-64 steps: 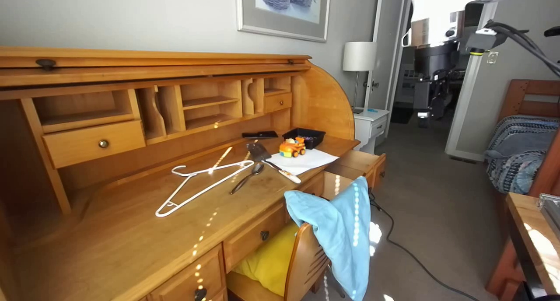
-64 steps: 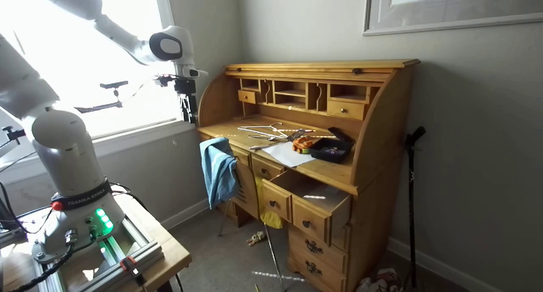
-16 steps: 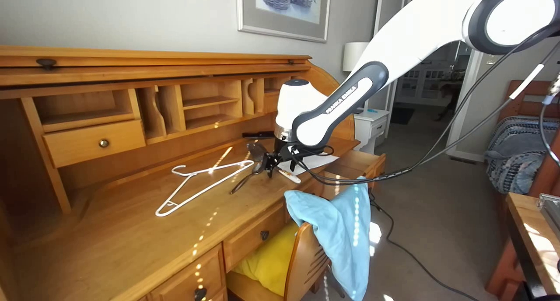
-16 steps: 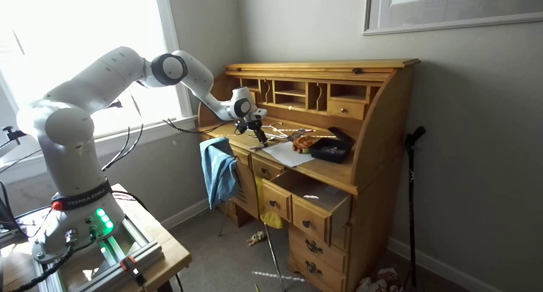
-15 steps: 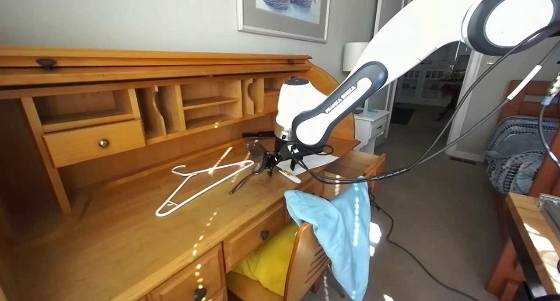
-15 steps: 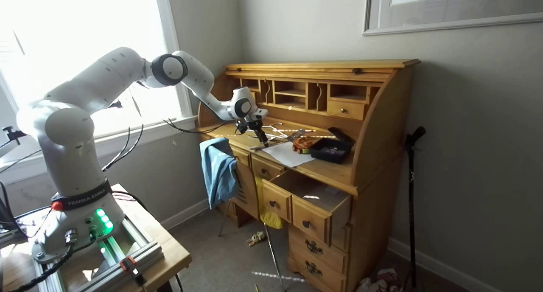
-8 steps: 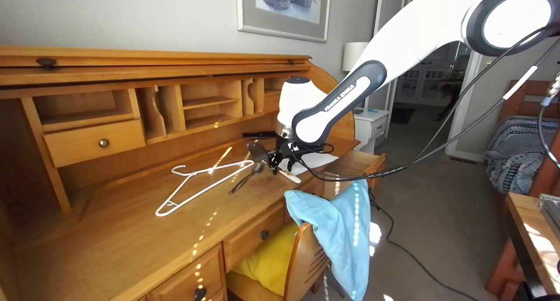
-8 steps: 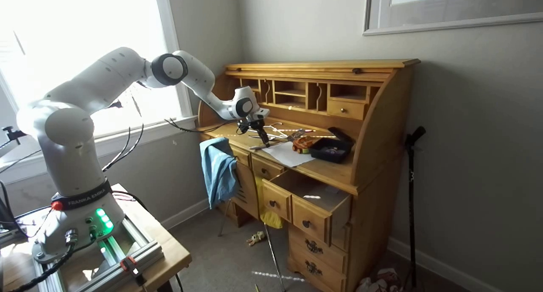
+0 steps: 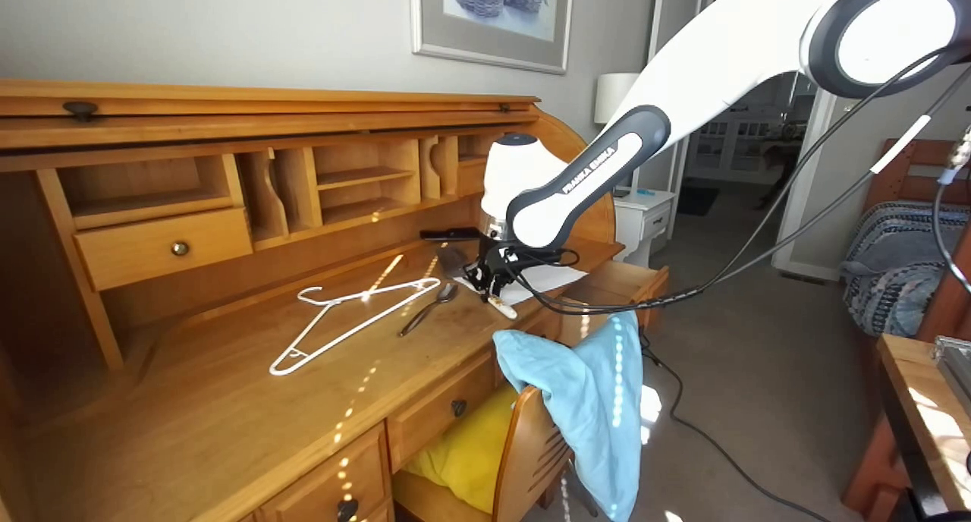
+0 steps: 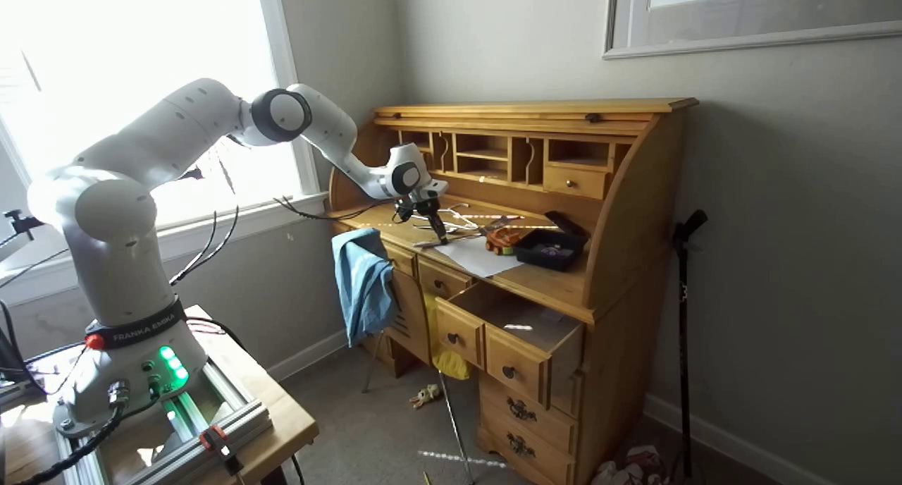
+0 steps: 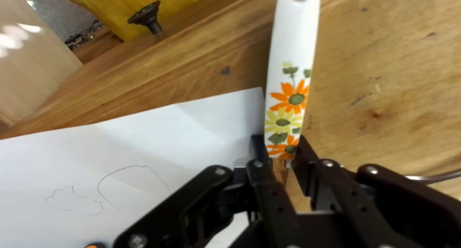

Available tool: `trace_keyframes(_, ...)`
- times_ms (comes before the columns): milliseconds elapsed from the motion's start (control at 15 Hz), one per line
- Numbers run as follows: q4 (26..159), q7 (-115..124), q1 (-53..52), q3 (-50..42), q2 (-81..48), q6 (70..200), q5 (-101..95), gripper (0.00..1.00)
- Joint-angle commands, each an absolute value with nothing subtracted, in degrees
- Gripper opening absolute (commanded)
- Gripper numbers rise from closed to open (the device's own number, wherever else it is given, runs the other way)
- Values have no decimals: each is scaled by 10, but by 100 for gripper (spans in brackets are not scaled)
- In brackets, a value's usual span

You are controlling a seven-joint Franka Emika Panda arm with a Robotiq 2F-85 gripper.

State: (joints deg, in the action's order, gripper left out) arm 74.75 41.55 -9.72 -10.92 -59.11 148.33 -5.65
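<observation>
Black gripper (image 11: 281, 147) holding 1 spatula (image 11: 290, 78), 1 spoon (image 9: 443, 296) nr, 1 sheet (image 11: 144, 143) nr

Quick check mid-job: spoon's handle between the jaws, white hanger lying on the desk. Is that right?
Not quite: the wrist view shows the spatula's flowered white handle between the jaws, not that of the spoon. The white hanger does lie on the desk.
</observation>
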Motion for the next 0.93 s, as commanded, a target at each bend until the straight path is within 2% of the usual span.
trace_keyframes(0, 777, 454, -121, -141, -553, 1470, -49, 6)
trace_keyframes(400, 812, 550, -171, -211, -501, 1475, -79, 6)
trace_keyframes(867, 874, 765, -196, -221, -413, 1385, -86, 6)
